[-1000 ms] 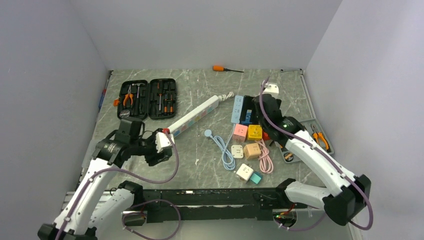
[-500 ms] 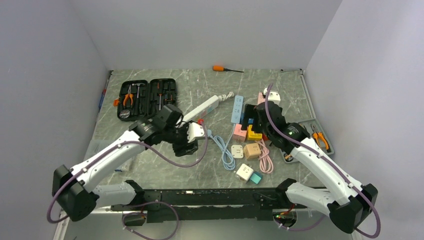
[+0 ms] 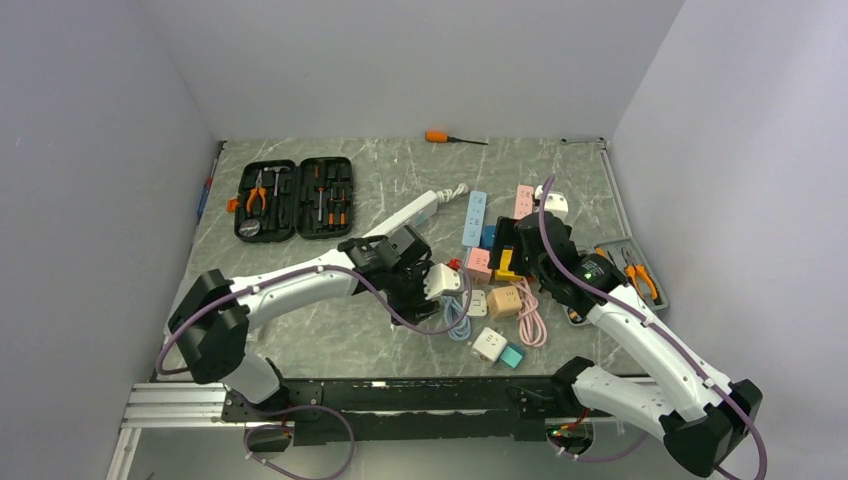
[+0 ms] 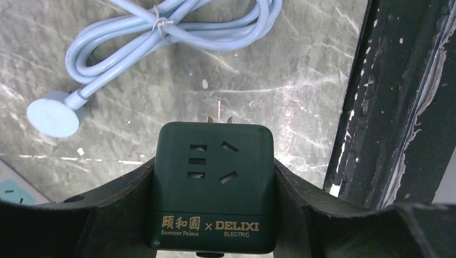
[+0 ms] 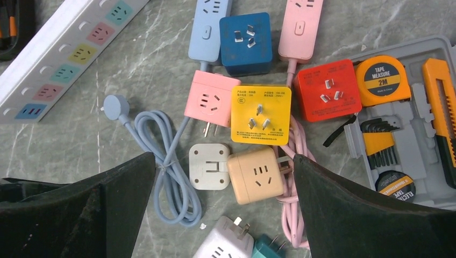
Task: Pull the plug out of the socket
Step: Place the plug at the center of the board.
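adapter cube (image 4: 214, 185) clamped in left end effector (image 3: 440, 282), near table edge (image 4: 344, 107), right end effector (image 5: 225, 161) gaping

In the left wrist view, the sides of the green socket cube (image 4: 212, 185) were hidden by the left claw (image 4: 214, 177), and only the tips of its prongs (image 4: 219, 119) were seen. The light blue cable (image 4: 177, 32) was cut off at the top. In the right wrist view, the white power strip (image 5: 64, 59) was cropped top and left, the tool tray (image 5: 425, 42) at the right, and the white cube (image 5: 226, 246) and teal plug (image 5: 269, 248) at the bottom.
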Controlling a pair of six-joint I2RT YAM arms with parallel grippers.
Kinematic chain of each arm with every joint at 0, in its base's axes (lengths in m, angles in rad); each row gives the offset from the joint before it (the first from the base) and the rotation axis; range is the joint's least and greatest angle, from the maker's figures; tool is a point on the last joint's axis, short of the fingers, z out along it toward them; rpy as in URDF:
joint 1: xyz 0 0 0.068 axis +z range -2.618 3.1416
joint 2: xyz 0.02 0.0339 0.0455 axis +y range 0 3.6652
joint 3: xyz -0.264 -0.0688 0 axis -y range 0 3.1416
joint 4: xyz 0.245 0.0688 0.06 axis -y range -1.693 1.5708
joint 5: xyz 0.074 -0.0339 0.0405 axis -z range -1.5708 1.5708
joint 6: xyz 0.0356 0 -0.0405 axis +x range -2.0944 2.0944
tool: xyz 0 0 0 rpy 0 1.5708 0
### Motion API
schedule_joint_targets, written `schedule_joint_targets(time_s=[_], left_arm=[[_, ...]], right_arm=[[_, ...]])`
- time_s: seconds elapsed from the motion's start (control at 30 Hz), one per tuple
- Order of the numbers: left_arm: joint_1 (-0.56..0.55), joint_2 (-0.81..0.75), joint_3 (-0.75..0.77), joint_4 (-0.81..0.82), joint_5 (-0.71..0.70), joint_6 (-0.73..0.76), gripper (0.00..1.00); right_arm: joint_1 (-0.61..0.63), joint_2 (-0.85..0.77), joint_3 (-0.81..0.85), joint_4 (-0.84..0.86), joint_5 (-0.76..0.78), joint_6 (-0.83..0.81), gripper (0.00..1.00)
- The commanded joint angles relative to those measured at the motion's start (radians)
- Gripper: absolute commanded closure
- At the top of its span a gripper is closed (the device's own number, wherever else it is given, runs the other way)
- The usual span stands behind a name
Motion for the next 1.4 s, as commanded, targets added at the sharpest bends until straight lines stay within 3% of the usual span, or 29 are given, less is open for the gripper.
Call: schedule_joint_targets(time_s=[0.0, 0.2, 0.37, 0.67, 0.8, 0.9, 0.97, 1.03, 1.07, 1.1, 1.37], left_arm=[[-0.024, 0.030, -0.002, 0.121, -0.010, -0.065, 1.00], [-0.033, 0.075, -0.032, 0.264, -0.010, -0.134, 1.00], [-0.063, 0.061, -0.154, 0.467, -0.045, -0.200, 1.00], [-0.086, 0.146, -0.156, 0.527, -0.052, -0.265, 0.96], [-0.088, 0.185, -0.148, 0.543, -0.022, -0.268, 0.84], [-0.088, 0.198, -0.159, 0.563, -0.009, -0.266, 0.67], [-0.088, 0.203, -0.160, 0.565, -0.002, -0.257, 0.51], [-0.089, 0.200, -0.156, 0.550, 0.020, -0.253, 0.25], [-0.089, 0.193, -0.154, 0.539, 0.036, -0.250, 0.06], [-0.088, 0.182, -0.151, 0.527, 0.045, -0.252, 0.01], [-0.048, 0.072, -0.044, 0.281, 0.121, -0.208, 0.01]], right_arm=[[0.000, 0.003, 0.018, -0.018, 0.022, -0.004, 0.00], [-0.004, 0.023, 0.016, -0.013, 0.027, -0.009, 0.00], [-0.019, 0.019, 0.009, -0.008, 0.025, -0.013, 0.00], [-0.038, 0.006, -0.005, 0.000, 0.015, -0.024, 0.00], [-0.044, -0.005, -0.022, 0.002, 0.010, -0.021, 0.00], [-0.047, -0.016, -0.026, -0.003, 0.015, -0.018, 0.00], [-0.051, -0.024, -0.026, -0.011, 0.018, -0.019, 0.00], [-0.052, -0.030, -0.026, -0.015, 0.021, -0.020, 0.00], [-0.053, -0.030, -0.026, -0.017, 0.020, -0.022, 0.00], [-0.054, -0.031, -0.026, -0.017, 0.018, -0.022, 0.00], [-0.057, -0.008, -0.034, 0.005, -0.009, -0.016, 0.00]])
